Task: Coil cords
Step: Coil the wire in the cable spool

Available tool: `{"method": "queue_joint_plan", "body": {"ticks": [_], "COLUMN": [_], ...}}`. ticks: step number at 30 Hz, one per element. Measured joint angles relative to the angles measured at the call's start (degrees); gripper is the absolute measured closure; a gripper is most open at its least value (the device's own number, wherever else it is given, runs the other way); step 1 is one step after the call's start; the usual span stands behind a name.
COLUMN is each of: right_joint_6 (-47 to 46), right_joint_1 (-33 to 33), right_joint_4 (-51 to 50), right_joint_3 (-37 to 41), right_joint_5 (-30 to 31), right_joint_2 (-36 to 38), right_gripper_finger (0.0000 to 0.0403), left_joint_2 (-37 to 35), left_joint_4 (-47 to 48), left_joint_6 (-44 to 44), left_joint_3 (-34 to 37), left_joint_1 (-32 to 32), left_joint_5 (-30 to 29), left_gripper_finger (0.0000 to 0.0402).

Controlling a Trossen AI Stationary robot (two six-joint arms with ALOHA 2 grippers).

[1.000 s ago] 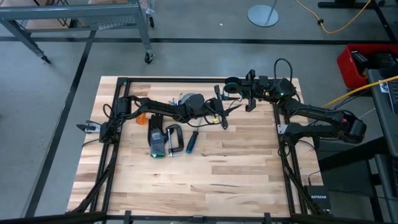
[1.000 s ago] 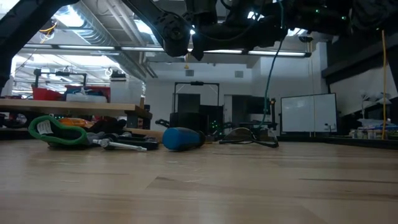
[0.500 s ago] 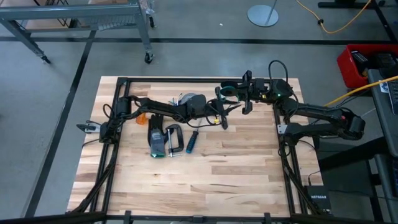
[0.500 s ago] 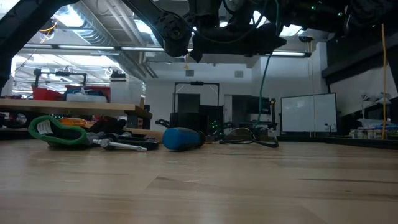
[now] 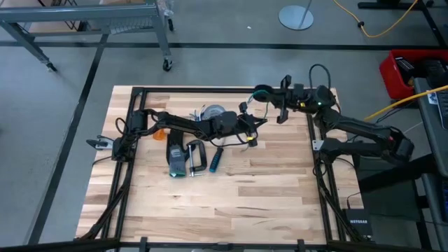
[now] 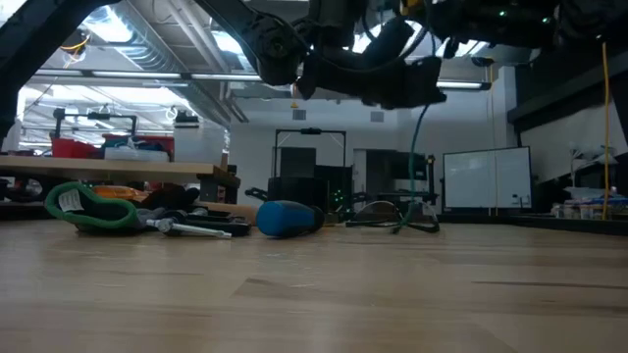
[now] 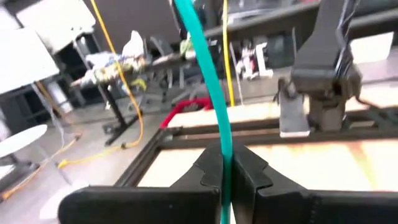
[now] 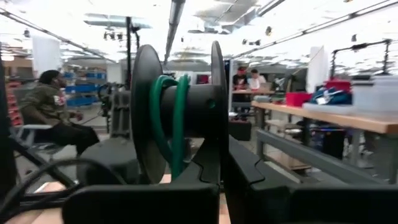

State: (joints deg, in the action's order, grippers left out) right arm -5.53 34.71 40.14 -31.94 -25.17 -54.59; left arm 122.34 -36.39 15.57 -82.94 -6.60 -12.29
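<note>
A thin teal-green cord (image 7: pixel 205 68) runs from a black spool (image 8: pixel 180 106), where a few turns of it lie wound on the hub, down to my left gripper (image 7: pixel 227 171), which is shut on it. In the low view the cord (image 6: pixel 417 147) hangs on to the table beside dark cords (image 6: pixel 378 218). My right gripper (image 8: pixel 219 168) is shut on the spool (image 5: pixel 263 93), held above the table's far edge. My left gripper (image 5: pixel 253 126) is just nearer than it. My left gripper pinches the teal cord (image 7: pixel 225 149) between its two fingers, a single strand some way from the spool. The fingers point about level toward the table's right side and lie across the cord, which rises nearly straight from them. My right gripper pinches one flange of the spool (image 8: pixel 216 134) at its rim between its two fingers. The fingers come about level from the table's right. The spool is lifted clear, its axle pointing sideways from the fingers.
Left of centre lie a blue-handled screwdriver (image 5: pixel 215 159), a metal clamp (image 5: pixel 194 155), a black-and-green glove (image 5: pixel 175 158), a tape roll (image 5: pixel 212 112) and a small orange piece (image 5: pixel 159 133). The near half of the wooden table (image 5: pixel 231 210) is bare. People sit in the room beyond.
My left gripper has tipped down toward level, moved lower and shut on the teal cord. The cord's hanging stretch has swung and now bends below the gripper. My right gripper has shifted the spool slightly back and forth along the far edge.
</note>
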Motion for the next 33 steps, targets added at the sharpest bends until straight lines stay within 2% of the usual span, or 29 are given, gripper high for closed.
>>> {"method": "queue_joint_plan", "body": {"ticks": [11,18,24,33], "right_joint_6": [0.4,1.8,1.8,1.9], "right_joint_1": [6.3,10.3,12.9,13.5], "right_joint_4": [-10.4,-16.6,-23.8,-32.8], "right_joint_3": [0.0,0.0,0.0,0.0], "right_joint_5": [0.0,0.0,0.1,0.1], "right_joint_2": [10.7,19.7,27.0,35.8], "right_gripper_finger": [0.0401,0.0401,0.0401,0.0401], "left_joint_2": [0.0,0.0,0.0,-2.4], "left_joint_4": [7.7,14.8,17.3,29.2], "left_joint_6": [-2.8,-7.0,-8.0,-9.9], "left_joint_3": [0.0,0.0,0.0,0.0], "left_joint_1": [0.7,0.9,1.6,2.2], "left_joint_5": [-2.6,-4.1,-5.8,-13.3], "left_gripper_finger": [0.0400,0.0401,0.0401,0.0401]}}
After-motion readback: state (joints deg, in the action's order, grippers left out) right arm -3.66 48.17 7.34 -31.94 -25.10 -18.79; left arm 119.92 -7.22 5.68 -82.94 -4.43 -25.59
